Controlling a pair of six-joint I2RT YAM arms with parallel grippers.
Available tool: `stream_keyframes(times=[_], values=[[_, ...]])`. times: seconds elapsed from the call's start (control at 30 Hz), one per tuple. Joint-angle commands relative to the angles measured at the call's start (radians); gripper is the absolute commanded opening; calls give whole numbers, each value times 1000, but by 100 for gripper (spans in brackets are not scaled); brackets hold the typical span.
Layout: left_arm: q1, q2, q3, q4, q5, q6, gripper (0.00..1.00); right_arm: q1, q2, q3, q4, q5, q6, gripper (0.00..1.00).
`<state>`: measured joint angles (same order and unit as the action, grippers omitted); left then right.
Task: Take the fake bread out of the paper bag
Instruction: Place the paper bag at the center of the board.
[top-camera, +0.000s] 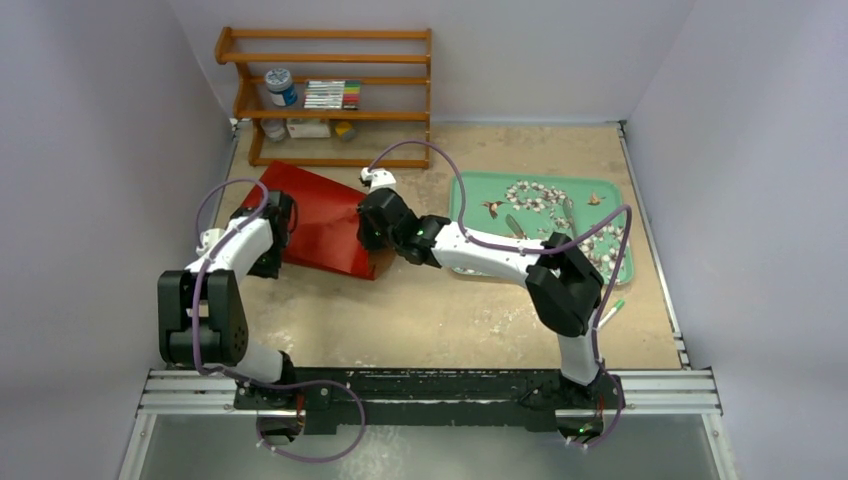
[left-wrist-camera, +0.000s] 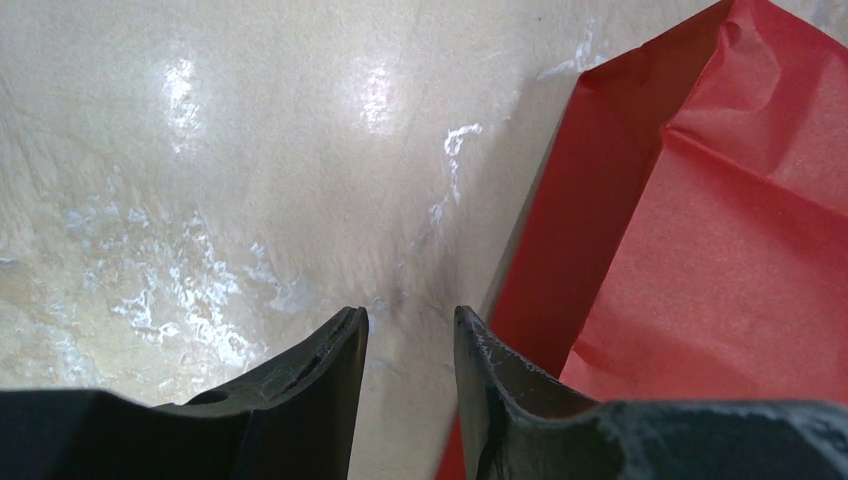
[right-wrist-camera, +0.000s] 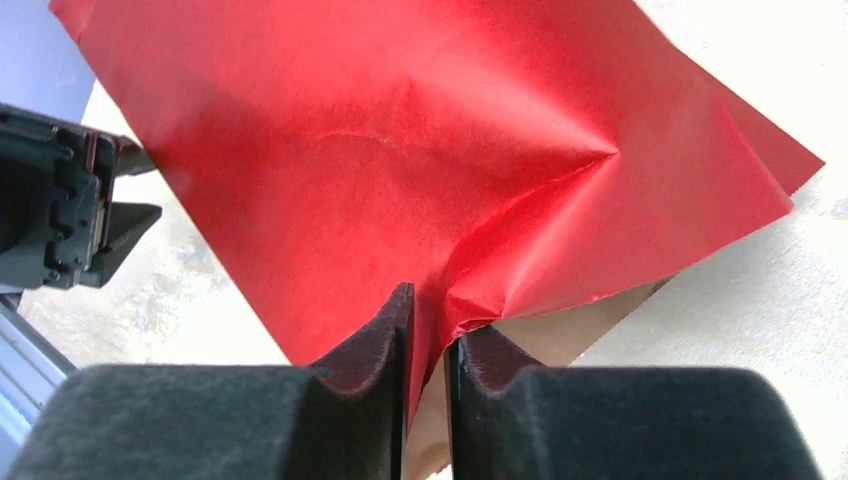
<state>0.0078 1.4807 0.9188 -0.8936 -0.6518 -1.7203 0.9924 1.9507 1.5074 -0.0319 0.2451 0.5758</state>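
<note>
The paper bag (top-camera: 325, 225) lies flat on the table, glossy red, its brown inside showing at the rim (right-wrist-camera: 570, 330). My right gripper (top-camera: 372, 228) is at that rim. Its fingers (right-wrist-camera: 430, 315) stand a narrow gap apart, with a puckered fold of the red paper (right-wrist-camera: 400, 150) between them. My left gripper (top-camera: 272, 225) is at the bag's opposite edge. It is open (left-wrist-camera: 410, 318) over bare table, and the red bag (left-wrist-camera: 720, 220) lies just to its right. No fake bread shows in any view.
A teal tray (top-camera: 460, 215) with small light pieces sits right of the bag, under the right arm. A wooden shelf (top-camera: 330, 90) with jars and boxes stands against the back wall. A green pen (top-camera: 612, 310) lies near the table's right edge.
</note>
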Motion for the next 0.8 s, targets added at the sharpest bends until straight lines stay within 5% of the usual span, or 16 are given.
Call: stream_keyframes(times=[0.0, 0.43, 0.77], values=[[29, 21, 61, 23, -39, 64, 38, 11, -23, 38, 18, -39, -14, 22], [123, 36, 91, 26, -64, 128, 38, 16, -165, -97, 15, 11, -33, 56], [149, 120, 152, 65, -59, 164, 38, 12, -321, -171, -90, 144, -51, 61]])
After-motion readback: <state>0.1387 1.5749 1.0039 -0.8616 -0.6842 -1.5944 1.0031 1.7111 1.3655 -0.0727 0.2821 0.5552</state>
